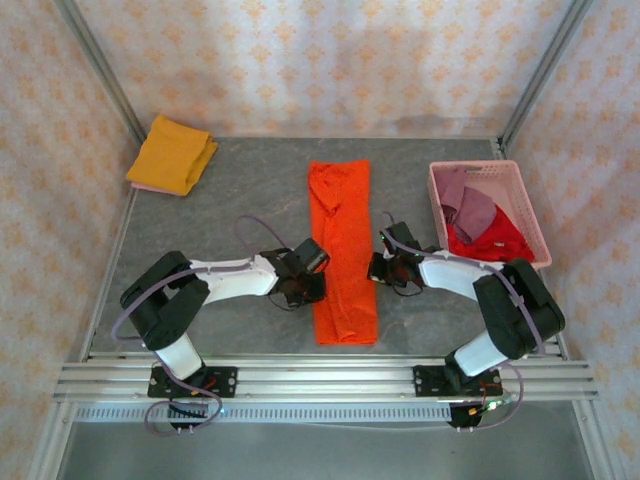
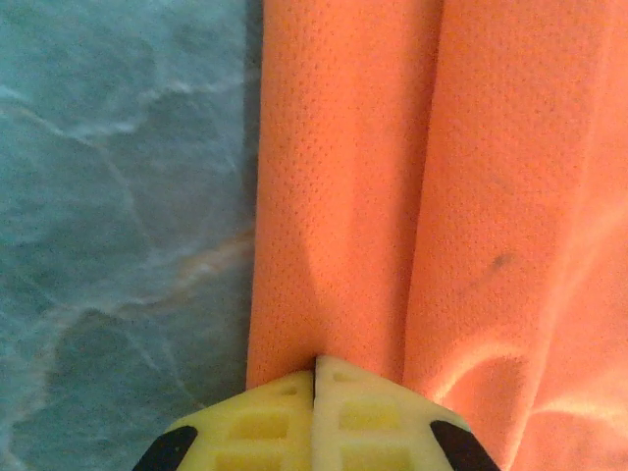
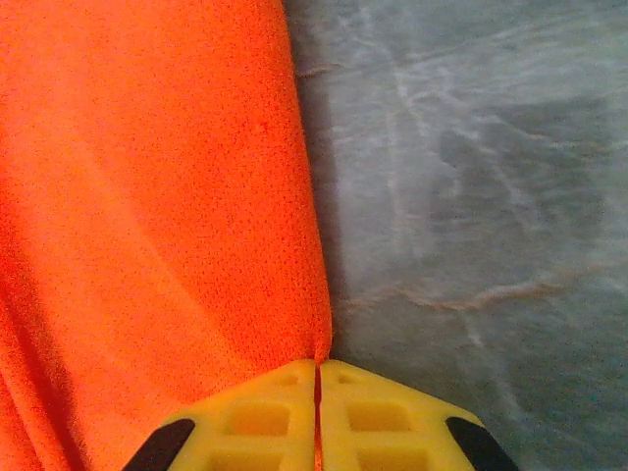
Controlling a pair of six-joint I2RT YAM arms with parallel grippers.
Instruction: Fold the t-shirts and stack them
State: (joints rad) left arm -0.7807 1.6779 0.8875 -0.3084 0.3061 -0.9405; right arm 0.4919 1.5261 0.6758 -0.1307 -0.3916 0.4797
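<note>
A bright orange t-shirt (image 1: 342, 250) lies folded into a long narrow strip down the middle of the table. My left gripper (image 1: 318, 285) is at the strip's left edge, shut on the orange cloth (image 2: 334, 196); its yellow fingertips (image 2: 368, 412) pinch the fabric edge. On the strip's right edge my right gripper (image 1: 374, 268) is shut too, with a sliver of orange cloth (image 3: 157, 196) caught between its fingers (image 3: 378, 417). A folded mustard yellow t-shirt (image 1: 172, 153) rests at the back left. Red (image 1: 495, 243) and mauve (image 1: 470, 207) t-shirts lie crumpled in the basket.
The pink lattice basket (image 1: 530, 205) stands at the right of the grey marbled table (image 1: 230, 195). A pink layer shows under the yellow shirt. Patterned walls with metal posts close in the table on three sides, and an aluminium rail (image 1: 320, 378) runs along the near edge.
</note>
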